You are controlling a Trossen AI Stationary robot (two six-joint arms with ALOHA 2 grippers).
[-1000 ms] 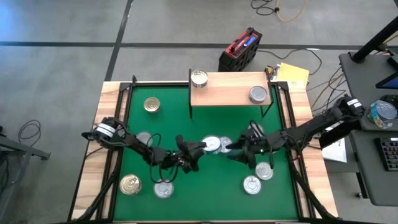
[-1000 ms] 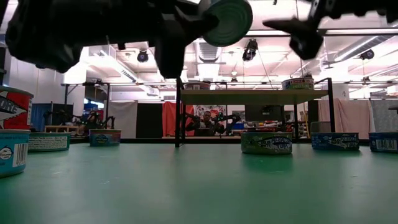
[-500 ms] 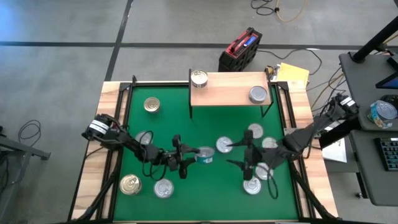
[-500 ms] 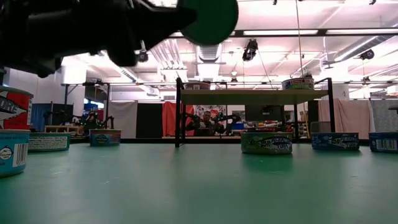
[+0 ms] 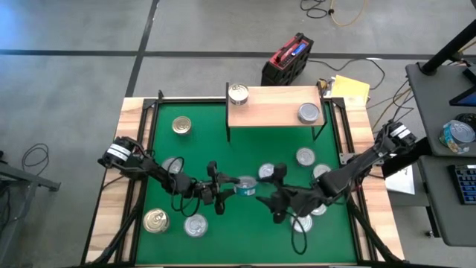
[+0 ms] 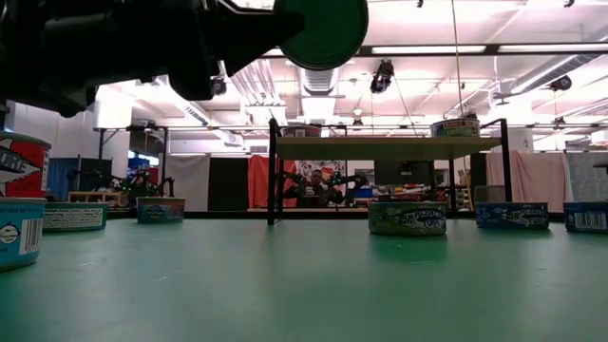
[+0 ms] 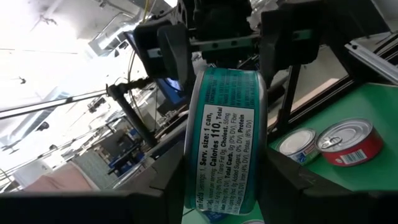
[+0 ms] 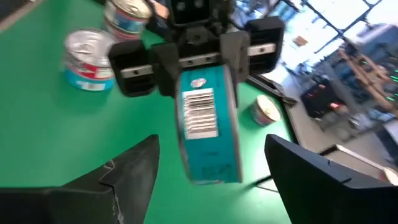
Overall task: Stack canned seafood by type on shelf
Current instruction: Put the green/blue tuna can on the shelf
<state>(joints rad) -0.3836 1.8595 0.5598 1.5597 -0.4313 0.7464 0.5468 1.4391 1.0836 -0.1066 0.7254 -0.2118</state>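
Shelf (image 5: 271,106) stands at the mat's (image 5: 245,219) far edge, one can on each end. Left gripper (image 5: 232,186) holds a can (image 5: 246,186) on edge above mat centre. Right gripper (image 5: 269,197) just beside it, facing it. Other cans lie scattered on both sides.

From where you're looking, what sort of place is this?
Probably a robotics lab or workshop: a green mat on a wooden table, more robot arms at a bench behind, ceiling strip lights, and a desk with a keyboard alongside.

A robotics lab or workshop. Strip lights (image 6: 418,49) hang from an open ceiling, other robot arms (image 6: 318,180) stand behind, and cables (image 5: 338,11) trail across the bare concrete floor (image 5: 74,67).
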